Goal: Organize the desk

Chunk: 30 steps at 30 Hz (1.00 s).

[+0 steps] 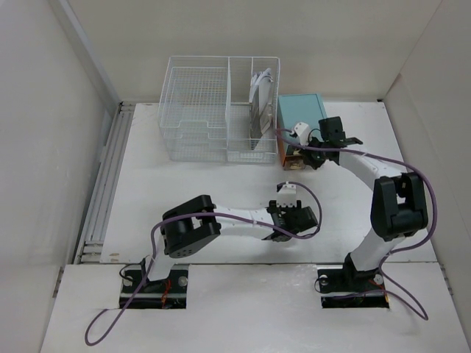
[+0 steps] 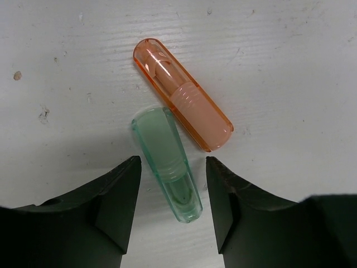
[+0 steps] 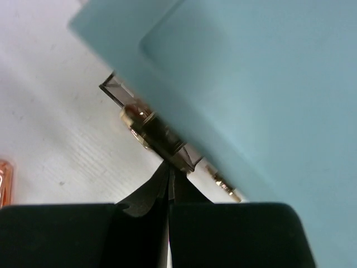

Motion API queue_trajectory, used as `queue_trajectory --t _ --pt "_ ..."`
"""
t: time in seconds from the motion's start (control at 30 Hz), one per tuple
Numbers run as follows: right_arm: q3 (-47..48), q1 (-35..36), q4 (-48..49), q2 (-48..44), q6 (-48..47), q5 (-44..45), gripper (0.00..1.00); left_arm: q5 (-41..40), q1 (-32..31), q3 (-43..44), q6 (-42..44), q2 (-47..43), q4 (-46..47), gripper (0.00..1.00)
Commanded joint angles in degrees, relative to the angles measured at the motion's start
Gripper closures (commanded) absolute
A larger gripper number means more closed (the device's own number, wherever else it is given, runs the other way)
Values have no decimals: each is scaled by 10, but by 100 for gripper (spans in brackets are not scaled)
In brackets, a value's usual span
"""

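Shows the right gripper [image 3: 168, 181] pressed closed, tips touching a dark, gold-trimmed piece [image 3: 153, 131], perhaps a drawer handle, under the edge of the teal box [image 3: 268, 84]. Leaves bare white table [image 3: 56, 111] at left, with an orange sliver [image 3: 4, 181] at the very left edge.

Count on record: one counter [image 1: 184, 191], one wire basket [image 1: 219, 110], one teal box [image 1: 298, 114]. Two arms: left arm [image 1: 193, 228], right arm [image 1: 397, 206]. Two clear plastic tubes: orange tube [image 2: 181, 95], green tube [image 2: 167, 162].

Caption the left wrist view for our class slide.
Open left end effector straddling a green tube beside an orange tube on the desk.
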Motion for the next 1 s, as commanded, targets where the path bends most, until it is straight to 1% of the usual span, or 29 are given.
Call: queue_trajectory --t 0.0,0.13,0.17,0.23,0.5,0.63,0.7,0.73,0.8,0.83,0.87,0.9,0.97 --pt "36 -4 21 13 19 -26 100 9 -2 4 0 10 -52 53" --pt "42 -4 15 19 24 -39 100 9 -2 -2 0 10 -62 53" --pt "42 -4 15 19 24 -39 100 9 -2 -2 0 10 -62 54" --pt "42 -4 15 6 24 -39 100 14 -2 -2 0 15 -62 54" --pt "32 -4 32 6 30 -33 100 14 -2 17 12 53 -79 58" --pt "26 -9 27 -1 36 -50 100 14 3 28 12 68 -93 64" --pt "26 -15 -5 -20 22 -84 100 14 3 28 12 74 -93 66" --pt "26 -15 -15 -30 11 -92 100 14 3 28 12 74 -93 70" --pt "21 -27 -42 -66 5 -104 100 14 3 28 12 79 -93 73" --pt "21 -27 -51 -79 5 -112 100 9 3 28 12 79 -99 73" --pt "21 -35 -61 -104 -2 -112 96 9 3 28 12 84 -104 76" --pt "21 -40 -70 -115 -2 -119 84 9 3 28 12 84 -104 76" --pt "21 -59 -95 -136 -8 -128 75 9 3 34 12 96 -120 76"
